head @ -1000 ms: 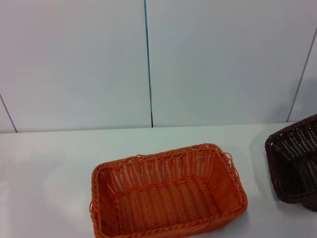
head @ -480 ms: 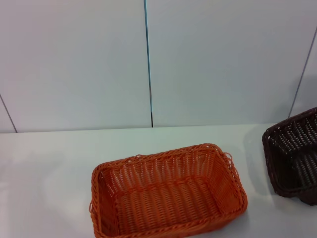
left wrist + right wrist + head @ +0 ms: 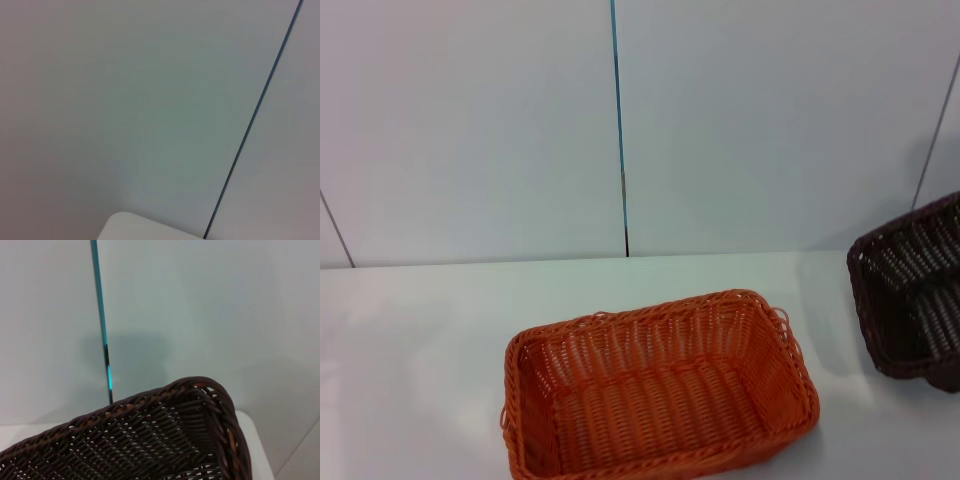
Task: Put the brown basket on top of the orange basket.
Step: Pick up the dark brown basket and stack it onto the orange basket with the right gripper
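White table, panelled wall behind.

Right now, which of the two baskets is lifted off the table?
The brown basket, at the head view's right edge: it hangs tilted with a shadow beneath it. The orange basket sits flat on the table.

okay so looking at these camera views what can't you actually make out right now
- Brown basket: head view's right edge cuts it off, hiding its far side and whatever holds it.
- Both grippers: in no view, so open or shut can't be seen.
- Orange basket: its near rim runs off the head view's bottom edge.
- Left wrist view: only wall and a corner of the table.
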